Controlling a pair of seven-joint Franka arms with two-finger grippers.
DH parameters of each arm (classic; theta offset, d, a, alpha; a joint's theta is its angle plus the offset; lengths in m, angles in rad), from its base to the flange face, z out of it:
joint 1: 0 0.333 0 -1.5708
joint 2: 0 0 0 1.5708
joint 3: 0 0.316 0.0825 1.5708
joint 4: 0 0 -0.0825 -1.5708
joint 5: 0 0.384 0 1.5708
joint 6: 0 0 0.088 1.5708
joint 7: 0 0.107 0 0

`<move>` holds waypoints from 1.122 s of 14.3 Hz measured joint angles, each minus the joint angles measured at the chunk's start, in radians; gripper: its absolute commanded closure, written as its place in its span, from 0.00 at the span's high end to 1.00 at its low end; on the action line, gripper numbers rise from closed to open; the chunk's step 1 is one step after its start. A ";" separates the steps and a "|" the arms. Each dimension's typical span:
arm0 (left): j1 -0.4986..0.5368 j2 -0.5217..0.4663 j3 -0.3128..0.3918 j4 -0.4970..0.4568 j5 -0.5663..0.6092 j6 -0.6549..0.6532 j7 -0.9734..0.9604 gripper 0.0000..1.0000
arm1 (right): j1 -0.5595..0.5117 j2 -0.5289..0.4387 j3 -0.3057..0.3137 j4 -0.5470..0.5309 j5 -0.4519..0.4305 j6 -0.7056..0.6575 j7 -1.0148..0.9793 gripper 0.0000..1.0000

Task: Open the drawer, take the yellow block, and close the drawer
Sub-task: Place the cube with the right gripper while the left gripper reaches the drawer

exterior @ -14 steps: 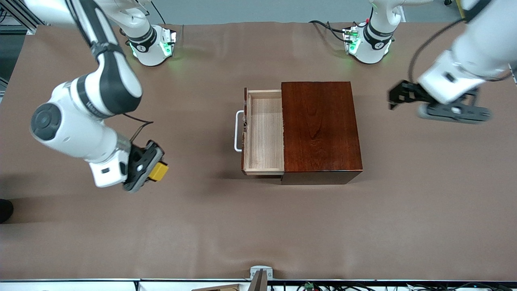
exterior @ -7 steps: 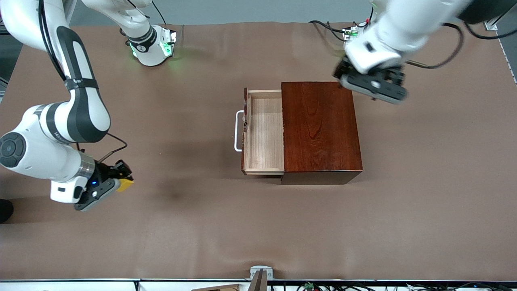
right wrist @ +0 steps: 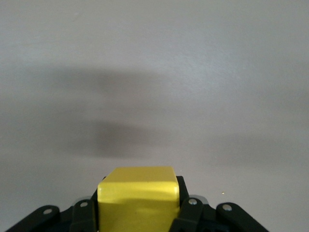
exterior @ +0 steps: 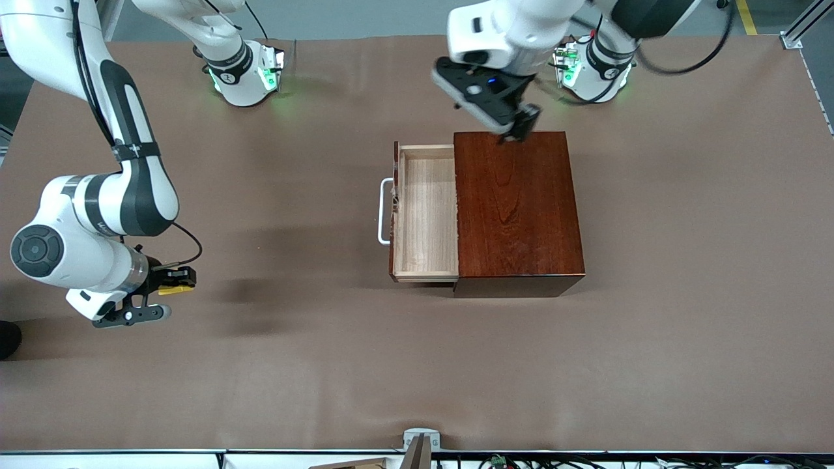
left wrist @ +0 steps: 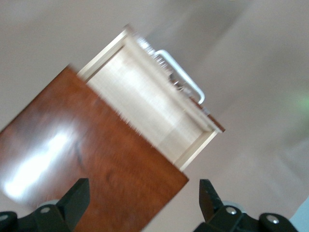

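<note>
The yellow block (exterior: 174,287) is sitting clamped between the fingers of the right gripper (exterior: 171,284), hanging over bare table well away from the drawer (exterior: 427,212) toward the right arm's end — lower and farther from it than a second ago, so the taking looks done. The drawer is still standing pulled out and empty, handle (exterior: 384,212) facing that same end. The left gripper (exterior: 518,127) — fingers spread apart with nothing between them — is swinging in from its own end and now hovering over the box (exterior: 518,205) edge farthest from the camera, probably heading to push the drawer closed.

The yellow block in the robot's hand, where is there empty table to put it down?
The right gripper holds the yellow block over bare table at the right arm's end. That stretch and the strip nearer the front camera are bare. The middle is crowded: the open drawer, its wooden box, and the left gripper above the box.
</note>
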 measured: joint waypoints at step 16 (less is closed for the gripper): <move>-0.348 0.461 0.119 0.089 0.351 0.385 0.319 1.00 | -0.045 0.131 0.005 -0.213 0.004 0.411 0.253 1.00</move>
